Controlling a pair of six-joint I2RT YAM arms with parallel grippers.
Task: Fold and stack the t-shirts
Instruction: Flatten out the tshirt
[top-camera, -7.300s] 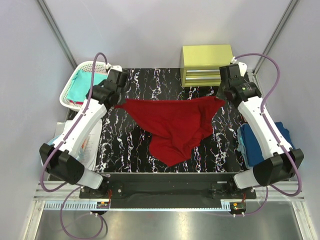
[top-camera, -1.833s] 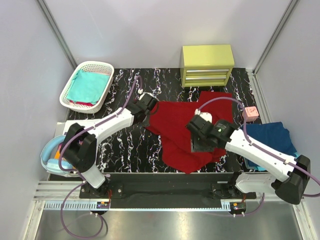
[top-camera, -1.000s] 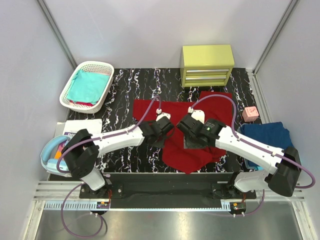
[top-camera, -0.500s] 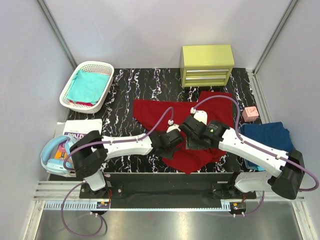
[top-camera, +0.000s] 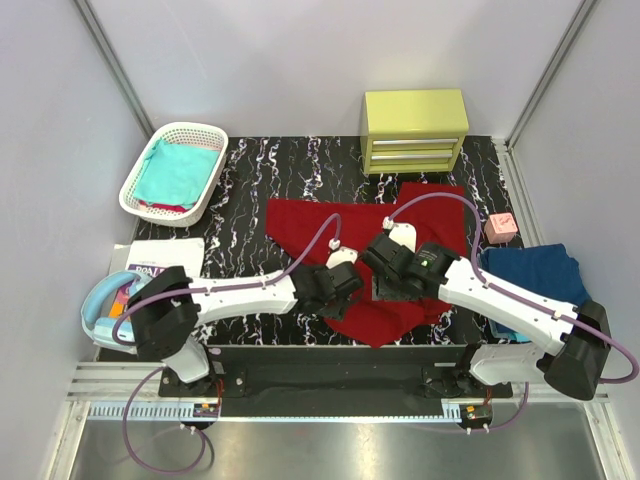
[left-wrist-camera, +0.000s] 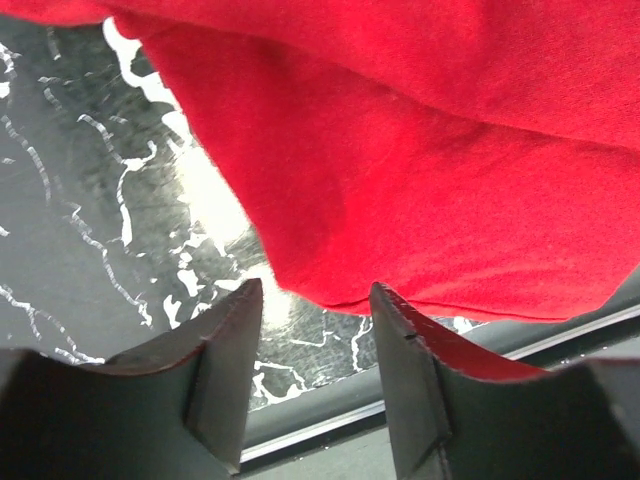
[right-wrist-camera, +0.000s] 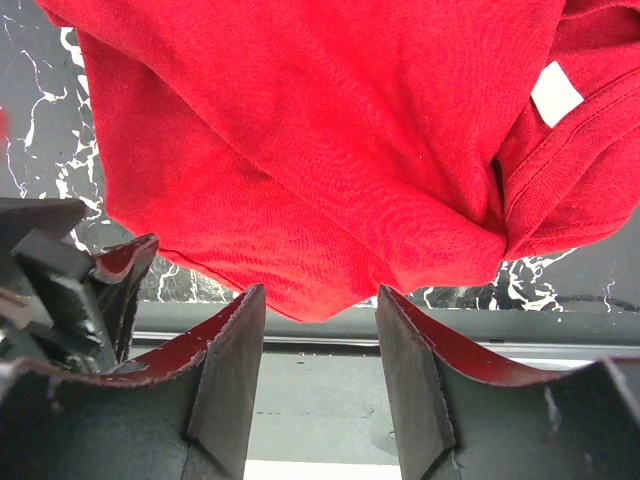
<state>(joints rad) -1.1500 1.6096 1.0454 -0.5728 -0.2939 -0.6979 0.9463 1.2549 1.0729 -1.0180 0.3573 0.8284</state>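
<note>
The dark red t-shirt (top-camera: 300, 225) lies spread on the black marbled table, its near part folded toward the front edge. My left gripper (top-camera: 335, 295) hovers over the shirt's front left edge. In the left wrist view the gripper (left-wrist-camera: 312, 300) is open, with bare table between its fingers and red cloth (left-wrist-camera: 420, 150) just beyond the tips. My right gripper (top-camera: 392, 285) stands beside it over the shirt's front. It is open (right-wrist-camera: 315, 300), and the red hem (right-wrist-camera: 320, 180) ends just past its tips. A teal t-shirt (top-camera: 178, 172) fills the basket. A navy t-shirt (top-camera: 535, 270) lies at the right.
The white lattice basket (top-camera: 140, 180) stands at the back left and a yellow drawer unit (top-camera: 415, 130) at the back. A small pink block (top-camera: 500, 227) sits near the navy shirt. A magazine and a blue object (top-camera: 105, 305) lie at the left edge. The two wrists are close together.
The left gripper's jaws have opened and the red cloth now lies free of them. The right jaws have widened slightly. Both wrists have stayed near the shirt's front edge.
</note>
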